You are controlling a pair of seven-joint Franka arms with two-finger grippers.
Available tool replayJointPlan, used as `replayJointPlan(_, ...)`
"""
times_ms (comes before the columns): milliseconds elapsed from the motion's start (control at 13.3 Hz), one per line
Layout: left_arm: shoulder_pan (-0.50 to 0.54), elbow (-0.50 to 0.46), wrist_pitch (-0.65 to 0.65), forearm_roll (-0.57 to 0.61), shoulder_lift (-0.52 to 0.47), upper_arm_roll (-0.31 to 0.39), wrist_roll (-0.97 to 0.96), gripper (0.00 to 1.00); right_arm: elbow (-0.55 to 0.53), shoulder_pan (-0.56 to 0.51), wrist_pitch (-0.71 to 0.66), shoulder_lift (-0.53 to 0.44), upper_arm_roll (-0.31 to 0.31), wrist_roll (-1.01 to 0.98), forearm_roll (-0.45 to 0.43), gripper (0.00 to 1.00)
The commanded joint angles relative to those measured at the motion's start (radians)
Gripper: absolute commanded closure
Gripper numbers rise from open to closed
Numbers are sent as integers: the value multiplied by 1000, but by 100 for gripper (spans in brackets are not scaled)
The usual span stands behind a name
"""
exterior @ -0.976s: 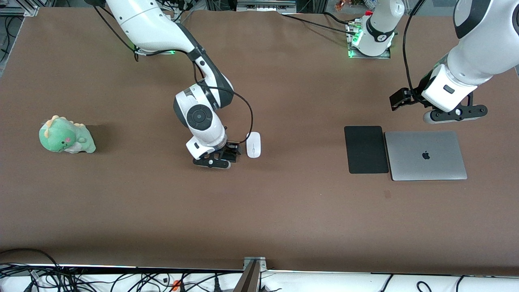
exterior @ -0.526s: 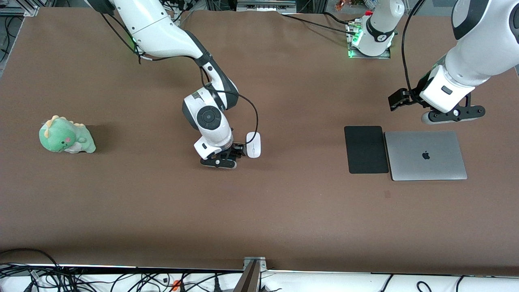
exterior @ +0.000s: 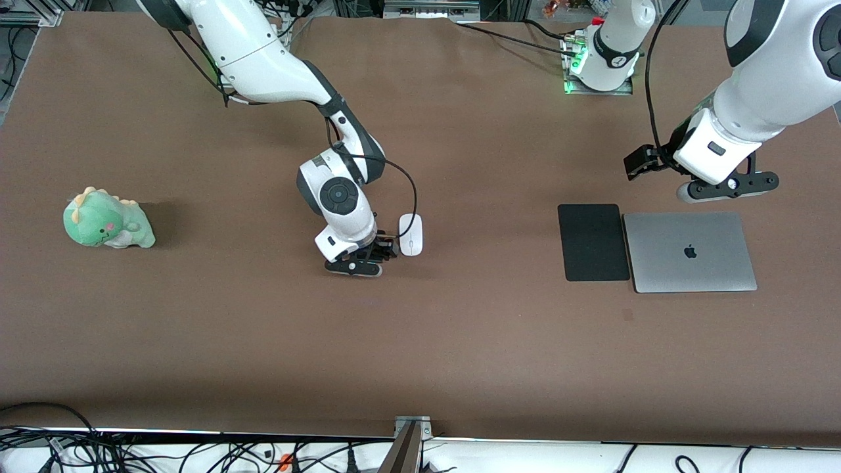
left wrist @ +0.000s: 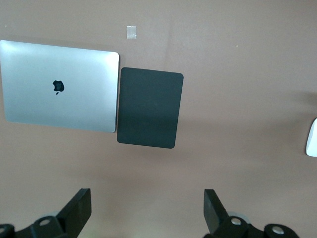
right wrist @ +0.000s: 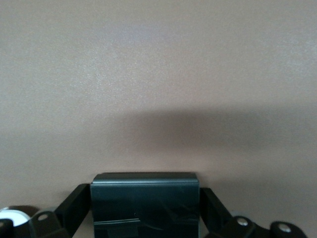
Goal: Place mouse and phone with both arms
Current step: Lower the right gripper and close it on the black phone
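Note:
The white mouse point(exterior: 410, 234) lies on the brown table near the middle; its edge also shows in the left wrist view point(left wrist: 312, 138). My right gripper point(exterior: 383, 251) is low over the table, close beside the mouse on the side toward the right arm's end. It is open around the black phone point(right wrist: 146, 203), which fills the space between its fingers point(right wrist: 74, 198). In the front view the phone is hidden by the hand. My left gripper point(exterior: 640, 163) hangs open and empty point(left wrist: 147, 198) over bare table, toward the robots' bases from the mouse pad.
A flat black mouse pad point(exterior: 593, 242) lies beside a closed silver laptop point(exterior: 690, 251) toward the left arm's end; both show in the left wrist view, the pad point(left wrist: 149, 107) and the laptop point(left wrist: 59, 86). A green dinosaur plush point(exterior: 107, 219) sits toward the right arm's end.
My right gripper has come down around the phone. My left gripper has drifted slightly toward the right arm's end. The mouse has not moved.

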Motion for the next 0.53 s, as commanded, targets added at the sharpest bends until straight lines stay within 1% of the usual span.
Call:
replayJointPlan(0, 0, 9, -11, 3, 4, -5, -9, 0, -9, 11, 26, 12, -8, 19, -19, 14)
replayJointPlan(300, -2, 8, -11, 5, 7, -5, -9, 0, -1, 9, -43, 6, -8, 15, -11, 45)
replayJointPlan(451, -2, 8, -10, 3, 7, -5, -9, 0, 17, 2, -94, -1, -8, -1, -11, 52)
